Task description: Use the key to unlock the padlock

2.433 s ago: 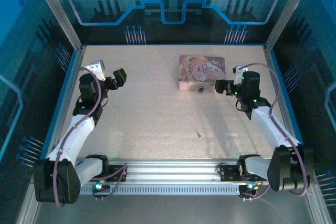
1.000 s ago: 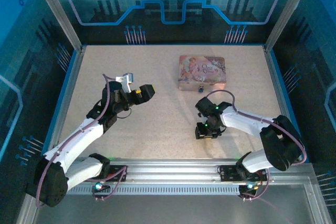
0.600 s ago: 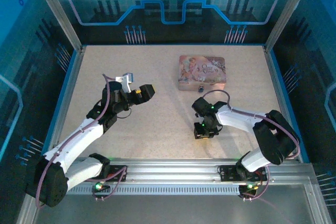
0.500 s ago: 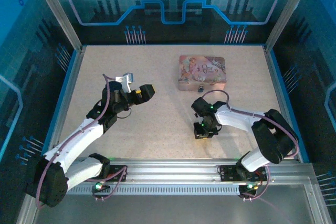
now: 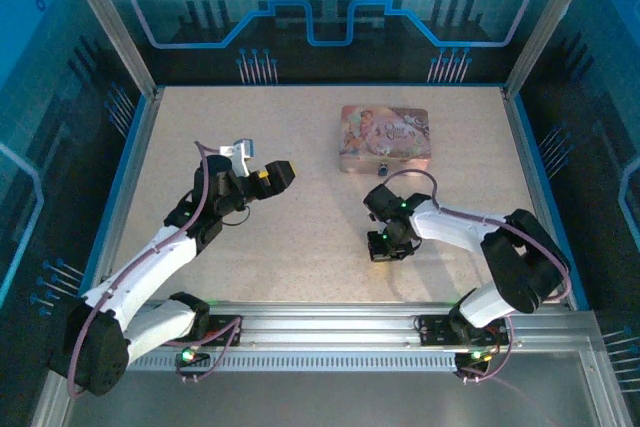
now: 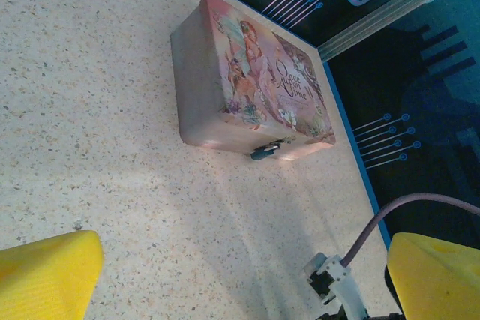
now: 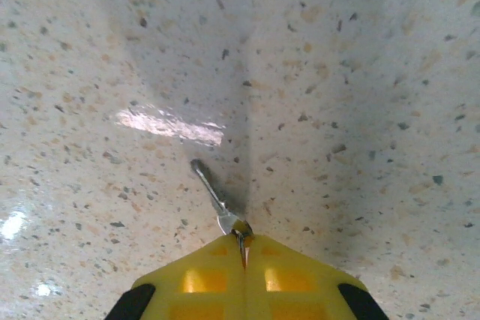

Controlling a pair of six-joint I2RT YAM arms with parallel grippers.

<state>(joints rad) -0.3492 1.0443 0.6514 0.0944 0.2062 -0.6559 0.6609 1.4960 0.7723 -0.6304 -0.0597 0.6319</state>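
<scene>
Pinching the key (image 7: 214,194) by its near end, the right gripper (image 7: 242,242) has its 2 yellow fingers pressed together low over the speckled table (image 5: 300,257). The key's thin grey shaft lies flat on the surface and runs out ahead of the fingertips, angled a little to their left. The left gripper (image 5: 279,175) is spread wide with nothing between its 2 fingers (image 6: 49,275). Ahead of it, well apart, sits the pink printed tin (image 6: 255,84). The padlock (image 6: 264,152) is a small dark shape at the middle of the tin's front wall, on the side facing that gripper. From overhead, the padlock lies beyond the right gripper, clearly apart from it.
</scene>
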